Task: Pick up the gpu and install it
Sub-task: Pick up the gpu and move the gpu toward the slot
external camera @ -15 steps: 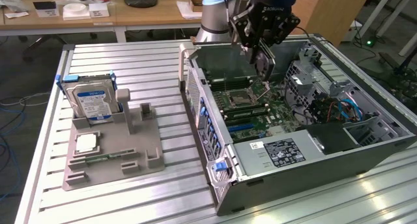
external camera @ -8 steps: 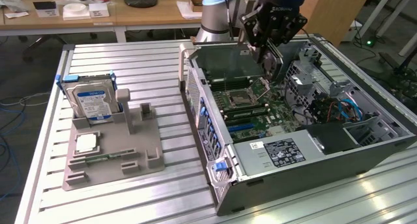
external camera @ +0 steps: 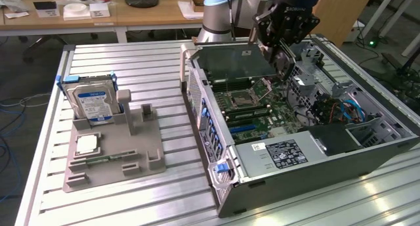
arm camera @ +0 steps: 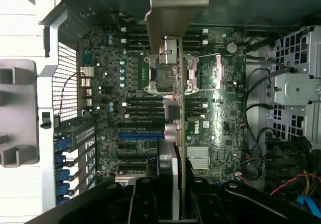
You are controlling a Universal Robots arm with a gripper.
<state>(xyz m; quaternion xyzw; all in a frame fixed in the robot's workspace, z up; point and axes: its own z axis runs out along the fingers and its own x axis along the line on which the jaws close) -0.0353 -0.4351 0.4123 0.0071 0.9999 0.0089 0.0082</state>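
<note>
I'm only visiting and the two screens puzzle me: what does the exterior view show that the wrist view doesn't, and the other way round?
Exterior view: the blue-labelled hard drive standing upright in a grey holder beside the open computer case, the arm itself, and a desk behind. Wrist view: a straight-down look with the gpu seen edge-on, plus a round coin battery on the board. Both: the gripper closed on the gpu, held over the green motherboard inside the case.

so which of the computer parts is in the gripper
The gpu, the flat dark card clamped in the gripper above the open computer case. The hard drive and the chip sit on the grey stand.
</note>
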